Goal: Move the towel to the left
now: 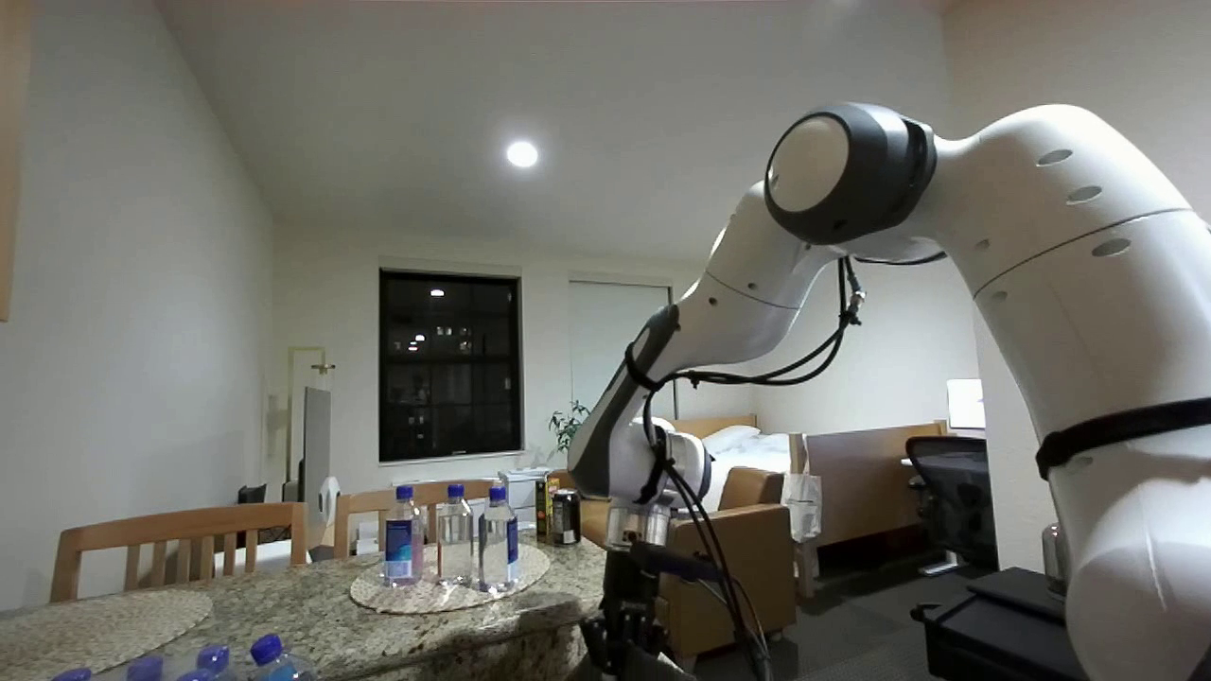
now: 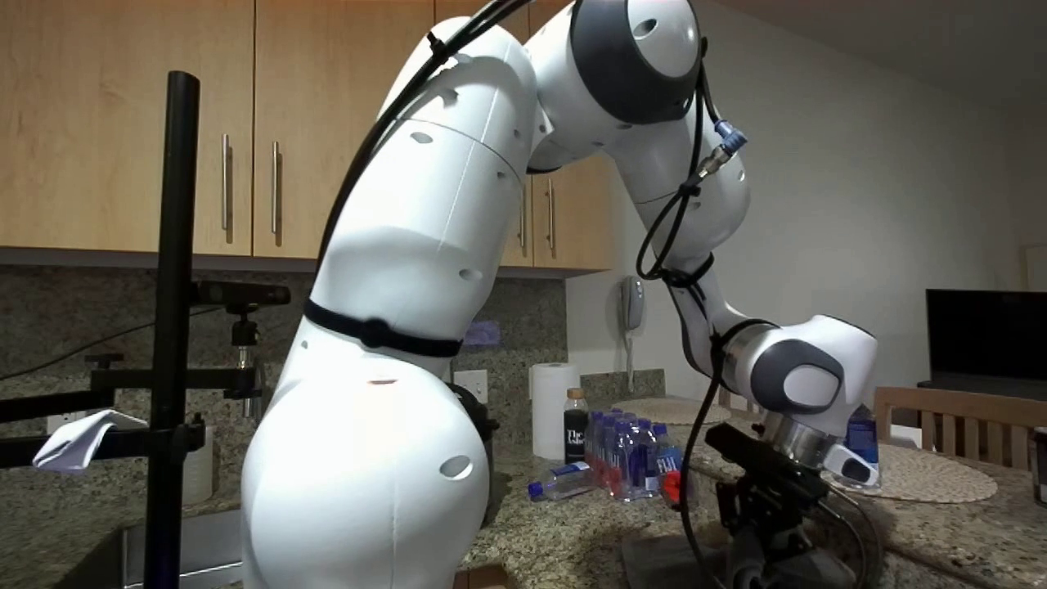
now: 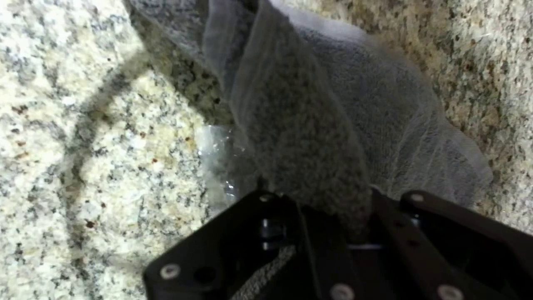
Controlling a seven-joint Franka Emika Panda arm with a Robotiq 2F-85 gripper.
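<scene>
The gripper is clamped on a fold of the towel above the counter (wrist view).

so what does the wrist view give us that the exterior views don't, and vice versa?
Only the wrist view: the towel up close, its fabric bunched between the fingers of the gripper. In the exterior views that contact is too dark and too low in frame to make out.
Only the exterior views: the arm's white links, blue-capped bottles, wooden chairs and woven mats.
Shared: the gripper itself and the speckled stone counter.
</scene>
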